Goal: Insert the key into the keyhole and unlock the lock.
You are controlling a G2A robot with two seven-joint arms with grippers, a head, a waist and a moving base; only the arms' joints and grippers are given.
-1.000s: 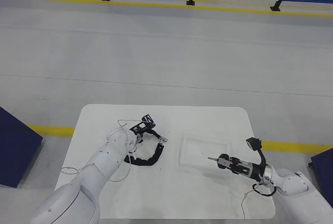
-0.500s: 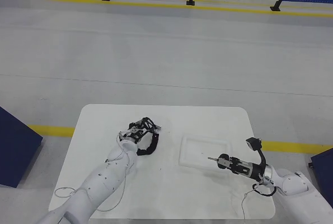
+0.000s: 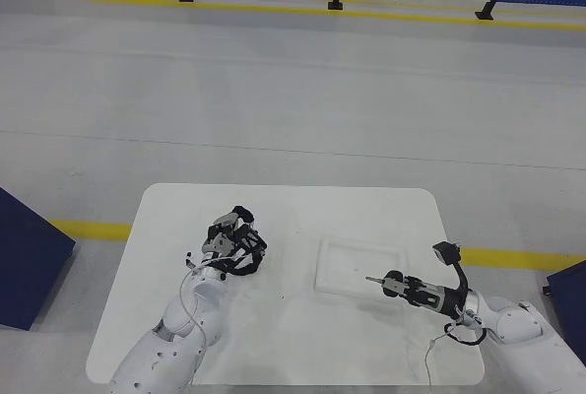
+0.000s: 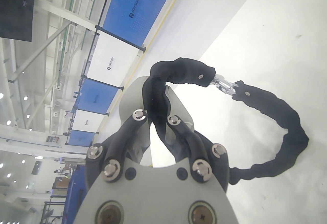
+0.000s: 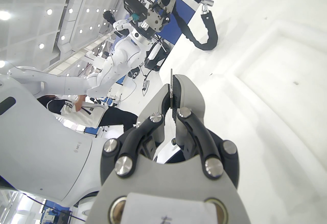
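Both wrist views: your left fingers (image 4: 132, 99) clench the chain lock (image 4: 281, 112), right fingers (image 5: 190, 97) pinch the key (image 5: 170, 87); the slack loop may swing, spoiling alignment.

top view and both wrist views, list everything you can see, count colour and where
chain lock: one, black sleeve with a silver link, held up over the table's left half
key: one, silver, held above the tray
tray: one, white, shallow, on the table's right half
table: one, white, rounded corners
left fingers: two, grey and black, shut on the chain lock
right fingers: two, grey and black, shut on the key
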